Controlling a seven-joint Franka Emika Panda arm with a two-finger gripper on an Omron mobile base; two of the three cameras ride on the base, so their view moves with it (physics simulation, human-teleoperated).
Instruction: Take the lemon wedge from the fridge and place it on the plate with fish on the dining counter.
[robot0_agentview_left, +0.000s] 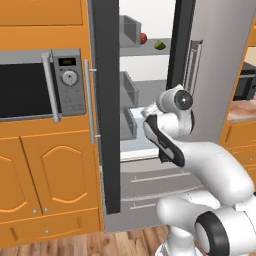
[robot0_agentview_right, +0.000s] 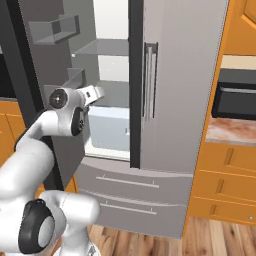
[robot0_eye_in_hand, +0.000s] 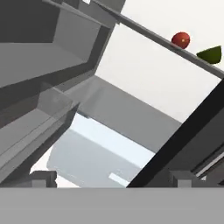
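Standing tall through the middle of the left base view, the silver-grey fridge, with its left door swung open edge-on and its right door closed behind a slim vertical handle; filling most of the right base view too, with two lower drawers stacked under the open compartment. Flanking it at the left of the left base view, orange cabinets carrying a grey microwave. Peeking in at the right edge of the right base view, a strip of reddish marbled counter over more orange fronts. Rising from the lower right of the left base view, the white arm, bending toward the open compartment at mid frame; entering from the lower left in the right base view. Reaching into the fridge opening, the gripper, jaws spread wide and holding nothing, tips showing at the bottom of the hand view. Lining the inside of the open door, grey shelf bins. Sitting on an upper shelf, a small round red fruit, upper centre in the left base view and upper right in the hand view. Lying just beside it on the same shelf, apart from the gripper, the lemon wedge, at the far upper right of the hand view.
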